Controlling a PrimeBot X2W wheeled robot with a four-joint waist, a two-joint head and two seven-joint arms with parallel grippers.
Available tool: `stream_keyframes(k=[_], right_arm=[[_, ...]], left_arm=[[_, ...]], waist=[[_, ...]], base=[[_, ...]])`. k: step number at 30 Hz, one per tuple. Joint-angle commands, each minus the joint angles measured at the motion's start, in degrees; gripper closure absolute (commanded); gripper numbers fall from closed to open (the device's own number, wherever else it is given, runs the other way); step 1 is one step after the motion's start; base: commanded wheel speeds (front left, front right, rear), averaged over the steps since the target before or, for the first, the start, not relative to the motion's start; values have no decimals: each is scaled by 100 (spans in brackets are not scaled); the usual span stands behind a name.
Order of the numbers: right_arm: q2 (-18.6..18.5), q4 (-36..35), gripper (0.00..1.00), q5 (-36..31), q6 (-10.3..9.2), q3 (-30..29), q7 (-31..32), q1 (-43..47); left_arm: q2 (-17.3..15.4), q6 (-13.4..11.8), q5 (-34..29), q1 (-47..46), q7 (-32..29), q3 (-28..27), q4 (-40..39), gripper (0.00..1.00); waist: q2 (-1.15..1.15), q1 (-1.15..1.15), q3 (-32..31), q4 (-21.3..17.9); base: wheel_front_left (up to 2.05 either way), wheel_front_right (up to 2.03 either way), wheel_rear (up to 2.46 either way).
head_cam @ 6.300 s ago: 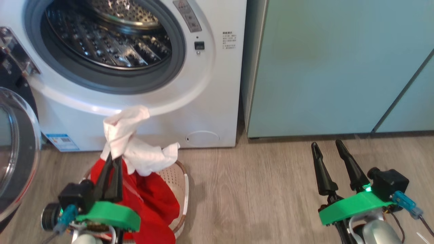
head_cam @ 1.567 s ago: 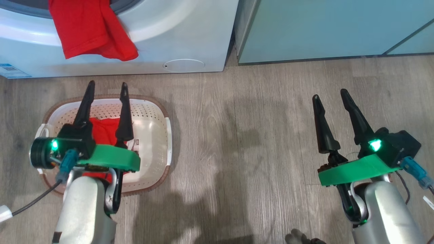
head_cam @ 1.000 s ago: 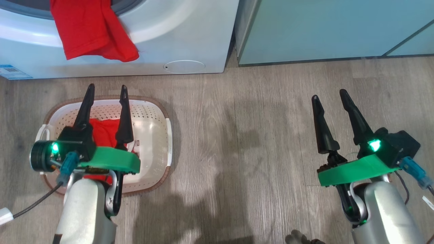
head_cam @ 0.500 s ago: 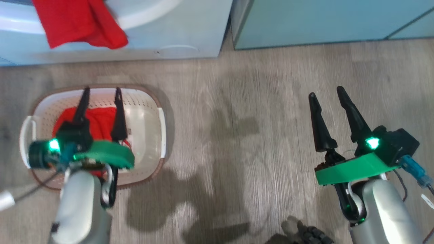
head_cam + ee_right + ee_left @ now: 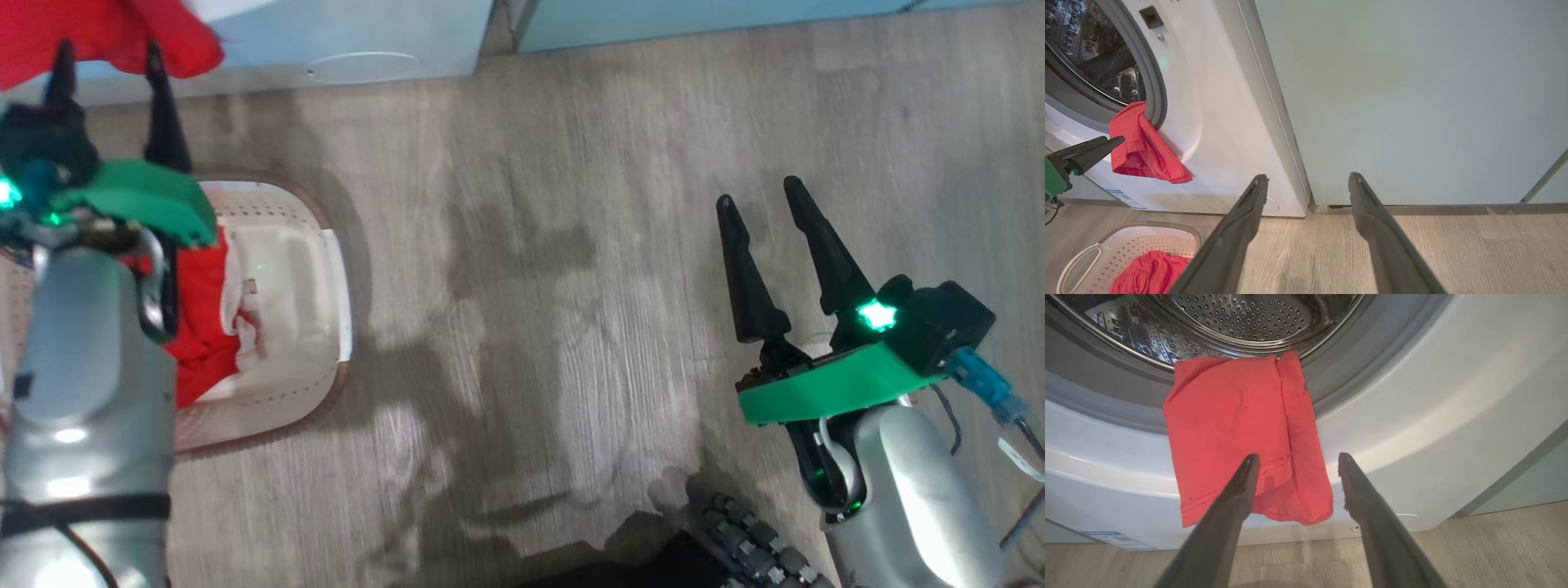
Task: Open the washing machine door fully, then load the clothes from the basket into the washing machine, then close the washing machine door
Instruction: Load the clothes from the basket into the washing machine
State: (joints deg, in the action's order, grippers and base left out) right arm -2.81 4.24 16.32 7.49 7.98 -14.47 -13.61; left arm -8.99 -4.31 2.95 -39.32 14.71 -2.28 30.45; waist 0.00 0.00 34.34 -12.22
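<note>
right gripper (image 5: pixel 759 193): at 4 o'clock in my head view, over bare floor (image 5: pixel 571 245). Fingers spread apart, nothing between them. Same pose as half a second ago.
left gripper (image 5: pixel 108 53): at 10 o'clock, fingers spread apart and empty. Half a second ago they lay over the inside of the basket. The tips now reach past its far rim to the hem of the hanging garment.
head view: it has swung since then, so I log the basket's drift toward 9 o'clock as camera motion.
basket (image 5: pixel 339 269): on the floor at 9 o'clock, just in front of the washing machine.
clothes in basket (image 5: pixel 200 327): one red heap with white parts, partly behind my left forearm (image 5: pixel 90 367).
hanging garment (image 5: pixel 1229 428): one red piece draped out of the drum (image 5: pixel 1249 314), over the grey door seal (image 5: pixel 1351 347) and down the white front. I cannot tell whether the fingers touch it.
washing machine (image 5: pixel 1433 416): at 12 o'clock from the basket, opening uncovered.
cabinet (image 5: pixel 1412 102): pale teal, a narrow gap from the machine's side at 3 o'clock.
count: two grippers, one basket, two lots of red cloth, one machine.
</note>
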Motion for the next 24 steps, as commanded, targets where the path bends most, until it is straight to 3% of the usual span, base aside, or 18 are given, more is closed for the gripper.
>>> stream_keyframes(k=[1, 9, 16, 24], right_arm=[[-7, -135, 0, 66, 0, 147, -52, -8], [-7, -104, 0, 160, 0, 291, -52, -74], [-7, -103, 0, 216, 0, 388, -52, -119], [-7, -118, 0, 275, 0, 430, -53, -185]], left_arm=[[-269, -95, -45, -179, -16, -196, 34, 0], [-450, -126, 36, -903, -237, -247, 819, 0], [-530, -348, 175, -1460, -355, -394, 1443, 0], [-682, -307, 258, -1930, -423, -381, 2109, 0]], waist=[[0, 0, 78, -82], [0, 0, 205, -222], [0, 0, 325, -293], [0, 0, 483, -347]], base=[[0, 0, 0], [0, 0, 0], [0, 0, 0], [0, 0, 0]])
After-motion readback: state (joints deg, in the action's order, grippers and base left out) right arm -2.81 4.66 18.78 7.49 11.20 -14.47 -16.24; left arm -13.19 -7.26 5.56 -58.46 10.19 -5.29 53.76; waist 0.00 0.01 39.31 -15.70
